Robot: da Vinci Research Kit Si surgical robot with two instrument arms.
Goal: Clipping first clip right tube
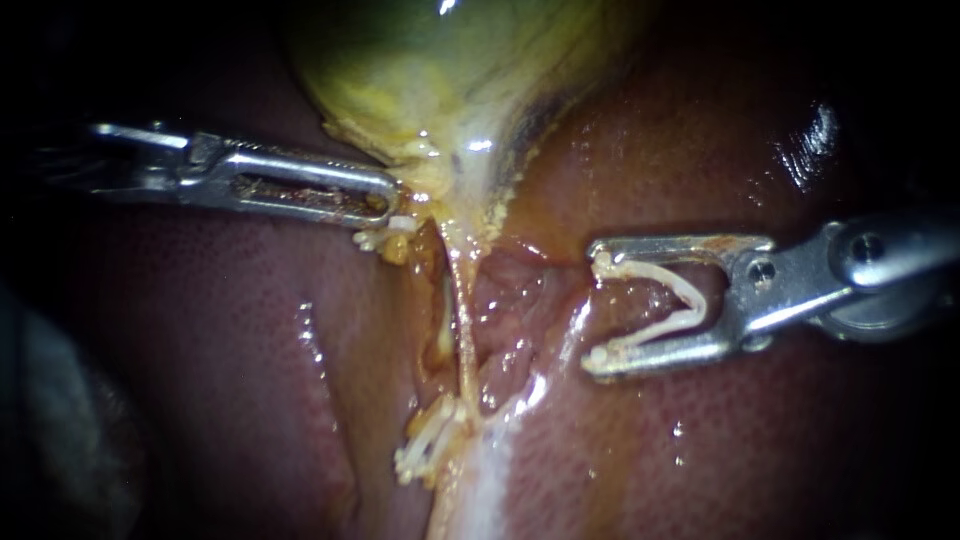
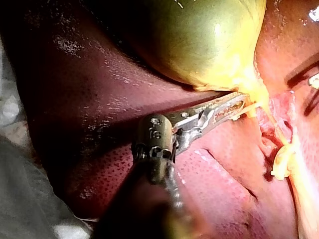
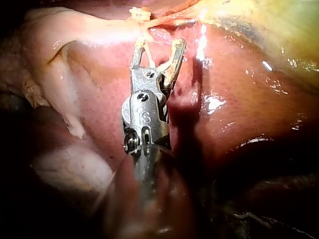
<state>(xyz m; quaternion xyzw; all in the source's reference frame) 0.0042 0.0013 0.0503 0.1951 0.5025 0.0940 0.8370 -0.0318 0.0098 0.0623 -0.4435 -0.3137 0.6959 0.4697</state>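
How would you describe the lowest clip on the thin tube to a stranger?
Find the yellow-green gallbladder at the top of the endoscope view and follow the tube down across the liver. The closed clip at its lower end lies in a cluster; the open clip sits in the right instrument.

The glossy, dark red liver (image 1: 230,400) is lying across the whole scene, glistening wet. The rounded yellow-green gallbladder (image 1: 450,70) is resting on its far side. A pale grey cloth (image 2: 20,199) is showing beside the liver's left edge.

Open white V-shaped clip (image 1: 692,303), near thin yellowish tube (image 1: 462,320), tube running vertically
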